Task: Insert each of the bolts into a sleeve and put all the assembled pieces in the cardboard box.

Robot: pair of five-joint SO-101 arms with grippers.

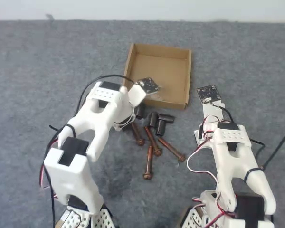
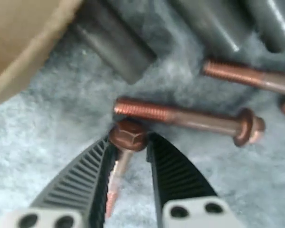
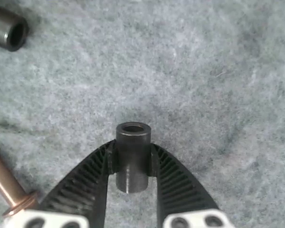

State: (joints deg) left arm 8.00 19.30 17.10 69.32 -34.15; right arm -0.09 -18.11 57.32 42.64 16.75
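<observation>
Left claw (image 2: 128, 145) clamps bolt (image 2: 127, 134), right claw (image 3: 133, 153) clamps sleeve (image 3: 133, 135) — four bolts (image 1: 153, 142), four sleeves (image 1: 153, 119) near cardboard box (image 1: 157, 48)

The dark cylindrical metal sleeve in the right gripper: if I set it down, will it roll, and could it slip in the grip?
The dark cylindrical metal sleeve looks smooth and rigid, so it may slide between the ribbed fingers of the right gripper if knocked. Round-sided, it would probably roll if laid flat, though the fuzzy grey carpet should damp that.
</observation>
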